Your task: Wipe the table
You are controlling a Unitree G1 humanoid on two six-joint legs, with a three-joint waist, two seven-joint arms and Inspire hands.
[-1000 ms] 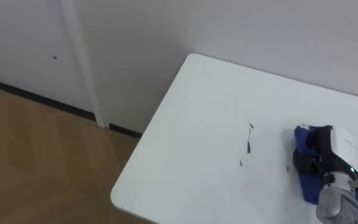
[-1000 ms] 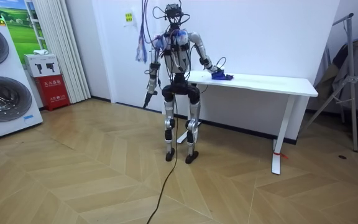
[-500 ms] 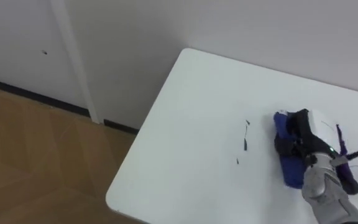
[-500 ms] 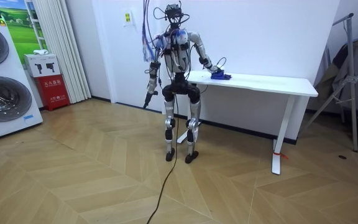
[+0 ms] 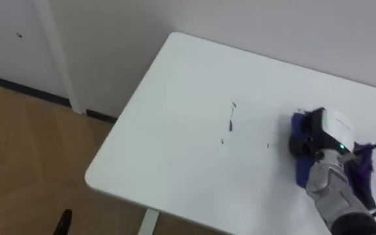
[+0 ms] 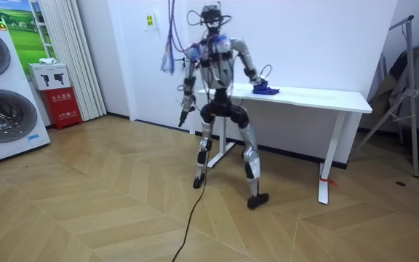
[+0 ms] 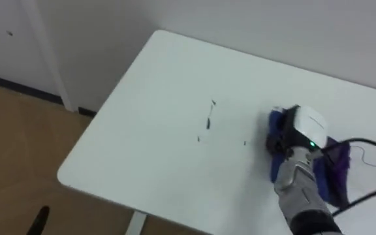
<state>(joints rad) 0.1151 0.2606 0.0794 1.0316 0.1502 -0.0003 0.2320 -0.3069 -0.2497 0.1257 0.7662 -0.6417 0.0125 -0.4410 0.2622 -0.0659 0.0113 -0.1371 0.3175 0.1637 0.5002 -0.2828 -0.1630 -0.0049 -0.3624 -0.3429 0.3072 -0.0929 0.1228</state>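
My right hand [image 5: 328, 128] and cloth [image 5: 301, 170] are sliding rightward with my sidestep; I cannot tell the fingers' state. Risk: marks [image 5: 230, 124] left of hand are going unwiped.

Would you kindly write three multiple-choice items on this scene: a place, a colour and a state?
1. Where is the cloth?
A. On the floor.
B. On the table, under the right hand.
C. On the wall.
2. What colour is the cloth?
A. Yellow.
B. Red.
C. Blue and purple.
3. The dark marks on the table are:
A. bare, left of the cloth.
B. covered by the cloth.
C. under the hand.
Answers: B, the hand rests on it on the tabletop; C, blue shows beside the hand; A, the marks lie apart from the cloth.
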